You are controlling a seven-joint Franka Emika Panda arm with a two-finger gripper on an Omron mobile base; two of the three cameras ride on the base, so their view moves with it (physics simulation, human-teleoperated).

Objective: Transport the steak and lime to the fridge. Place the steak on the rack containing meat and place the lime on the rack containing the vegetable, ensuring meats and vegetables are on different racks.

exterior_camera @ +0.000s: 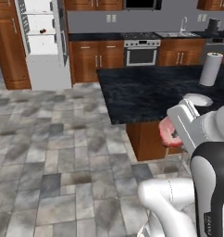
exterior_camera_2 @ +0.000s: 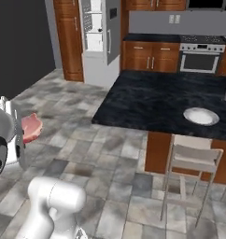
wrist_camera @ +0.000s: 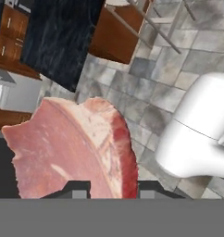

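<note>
My gripper (wrist_camera: 113, 190) is shut on the steak (wrist_camera: 72, 150), a pink-red slab with pale fat streaks that rises between the two dark fingertips (wrist_camera: 76, 189). The left base view has the steak (exterior_camera: 165, 131) held in the air at the white hand, in front of the island's near edge. In the right base view the steak (exterior_camera_2: 31, 126) sticks out beside my arm at the far left. The fridge (exterior_camera: 43, 41) stands open at the far end of the floor, with white shelves inside. A small red vegetable (exterior_camera: 42, 31) lies on one shelf. The lime is out of view.
A black-topped island (exterior_camera: 141, 92) carries a white plate (exterior_camera_2: 201, 115) and a paper towel roll (exterior_camera: 210, 69). A chair (exterior_camera_2: 192, 161) stands at its near side. Grey tiled floor (exterior_camera: 53, 139) stretches to the fridge. Wood cabinets and a stove (exterior_camera: 141, 48) line the back wall.
</note>
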